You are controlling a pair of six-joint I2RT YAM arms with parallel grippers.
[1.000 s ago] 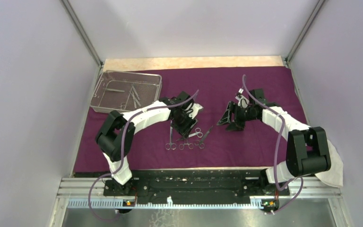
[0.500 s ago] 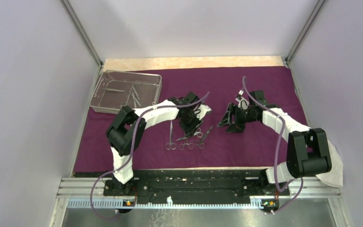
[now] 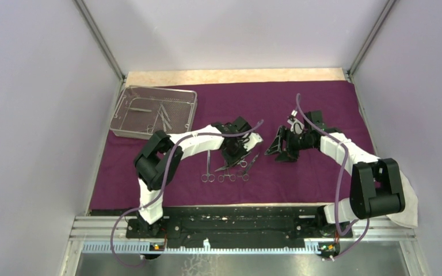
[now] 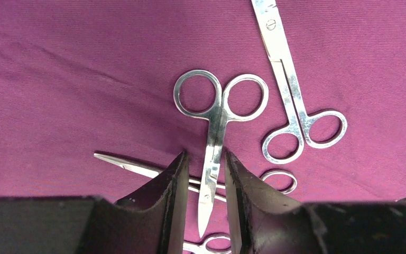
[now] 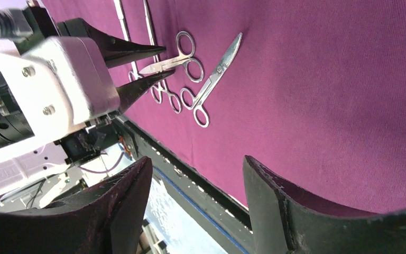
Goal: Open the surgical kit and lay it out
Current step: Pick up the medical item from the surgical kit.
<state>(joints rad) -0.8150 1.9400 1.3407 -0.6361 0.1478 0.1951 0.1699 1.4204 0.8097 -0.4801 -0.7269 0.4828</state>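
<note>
Since a second ago the left arm [image 3: 190, 141] has been swung rightward over the dark purple wrap [image 3: 322, 178]. The left gripper [image 4: 205, 159] has been narrowed around the blades of a pair of steel scissors [image 4: 214, 121]; whether they are clamped cannot be told. The right gripper [image 5: 195, 169] is held wide apart just right of the wrap's middle, with nothing between its fingers.

The wrap is spread flat across the wooden table [image 3: 236, 76], which is enclosed by pale lilac walls. The wire-mesh tray [image 3: 152, 89] is set on the wrap's far left corner, with a few instruments [image 3: 160, 115] inside. Other scissors [image 3: 225, 175] are laid in a row toward the near edge. A white cloth [image 3: 407, 213] is draped at the near right corner.
</note>
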